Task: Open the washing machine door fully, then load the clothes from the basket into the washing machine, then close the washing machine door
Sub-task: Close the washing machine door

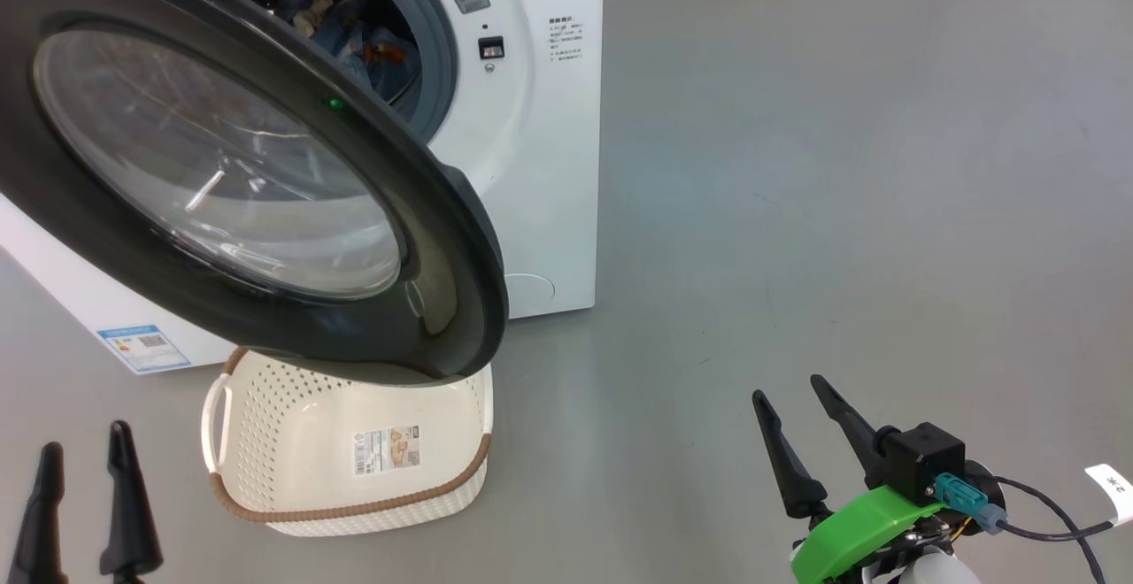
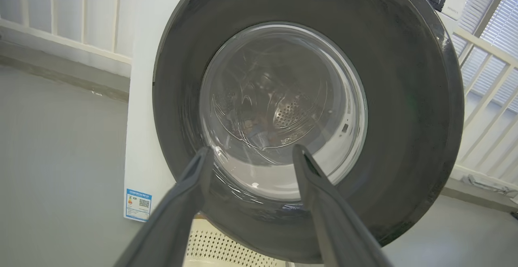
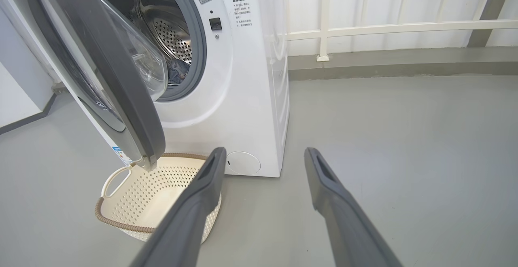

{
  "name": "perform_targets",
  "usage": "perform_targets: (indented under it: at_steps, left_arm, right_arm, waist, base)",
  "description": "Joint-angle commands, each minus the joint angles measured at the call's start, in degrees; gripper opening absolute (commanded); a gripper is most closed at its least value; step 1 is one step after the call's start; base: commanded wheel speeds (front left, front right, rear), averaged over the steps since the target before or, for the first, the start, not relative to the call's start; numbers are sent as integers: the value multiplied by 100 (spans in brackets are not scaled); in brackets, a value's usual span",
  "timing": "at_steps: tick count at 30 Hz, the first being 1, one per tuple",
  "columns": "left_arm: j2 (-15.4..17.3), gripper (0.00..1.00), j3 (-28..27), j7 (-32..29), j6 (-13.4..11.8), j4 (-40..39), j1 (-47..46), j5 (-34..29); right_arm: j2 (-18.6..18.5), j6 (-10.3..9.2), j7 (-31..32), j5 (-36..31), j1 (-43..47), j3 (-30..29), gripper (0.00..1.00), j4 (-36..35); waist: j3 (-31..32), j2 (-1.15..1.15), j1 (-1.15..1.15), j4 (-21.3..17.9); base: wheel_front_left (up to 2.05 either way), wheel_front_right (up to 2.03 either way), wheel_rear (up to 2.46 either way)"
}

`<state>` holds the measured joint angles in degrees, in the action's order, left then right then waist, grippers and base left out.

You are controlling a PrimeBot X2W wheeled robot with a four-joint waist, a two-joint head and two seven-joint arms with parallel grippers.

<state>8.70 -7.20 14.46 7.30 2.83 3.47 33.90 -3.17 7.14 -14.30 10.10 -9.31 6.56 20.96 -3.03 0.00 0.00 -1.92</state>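
Note:
The washing machine stands at the upper left with its black-rimmed door swung out, partly open, over the basket. Light blue clothes with orange prints lie inside the drum. The cream basket sits on the floor below the door and holds nothing. My left gripper is open at the lower left, and its wrist view looks straight at the door's outer glass with the fingers short of it. My right gripper is open at the lower right, well away from the machine.
Grey floor stretches wide to the right of the machine. A white railing and a low kerb run behind it. A blue energy sticker marks the machine's lower left. A cable trails from my right wrist.

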Motion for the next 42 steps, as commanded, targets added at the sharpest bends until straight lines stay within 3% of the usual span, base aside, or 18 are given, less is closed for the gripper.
perform_targets:
  at_steps: [1, 5, 15, 42]
  left_arm:
    - [58, 100, -260, 52, -14, -168, -50, -366]
    - [12, 100, -254, 52, -50, -185, 56, -1356]
    - [-348, 100, -269, 53, -22, -225, 243, -2205]
    - [-575, 100, -371, 53, 1, -32, 368, -2477]
  right_arm:
    - [29, 35, -70, -55, 6, 133, 100, -151]
    - [29, 35, -70, -58, -1, 134, 100, -176]
    - [29, 35, -70, -44, -6, 117, 100, -220]
    - [29, 35, -70, -120, 3, 87, 100, -271]
  waist:
    - [-2, 0, 0, 0]
    - [-13, 0, 0, -2]
    - [-37, 0, 0, -12]
    - [-103, 0, 0, 5]
  base:
    - [0, 0, 0]
    - [0, 0, 0]
    - [0, 0, 0]
    - [0, 0, 0]
